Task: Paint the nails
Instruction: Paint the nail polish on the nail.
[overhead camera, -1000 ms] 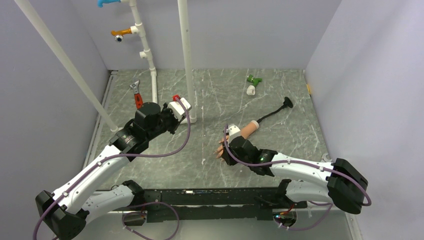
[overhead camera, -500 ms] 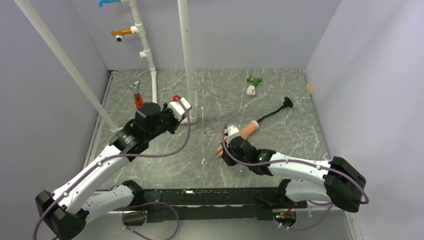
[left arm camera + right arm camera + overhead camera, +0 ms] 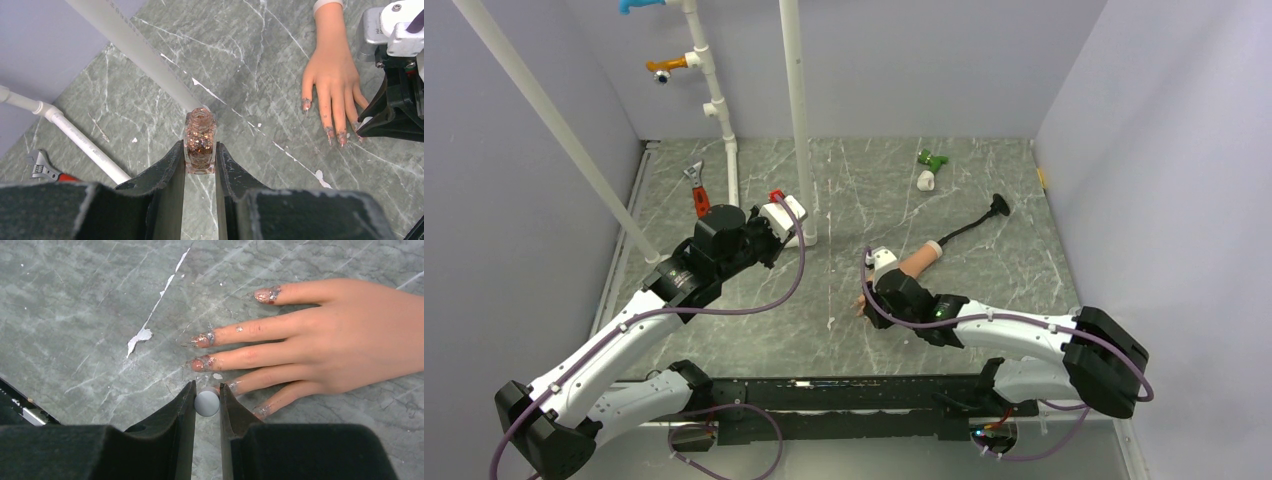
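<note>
Over the grey-green marbled tabletop (image 3: 864, 180), top view: the peach, flesh-coloured mannequin hand (image 3: 916, 261) lies flat, right of centre, with its wrist stub toward the far right. The right gripper (image 3: 874, 298) sits over its fingertips. The left gripper (image 3: 789, 222) is well apart from it, beside a white upright pipe (image 3: 796, 120). A red-handled wrench (image 3: 696, 192) lies at far left.

Left wrist view: the left gripper (image 3: 200, 155) is clamped on a small uncapped glass bottle of copper glitter polish (image 3: 200, 142), held upright between the pads. The nails (image 3: 342, 137) show glitter.

Right wrist view: the right gripper (image 3: 207, 395) pinches a small round grey knob (image 3: 207, 403), seen end-on, just beside the fourth fingertip. The glitter coating is patchy, and smears reach the skin.
</note>
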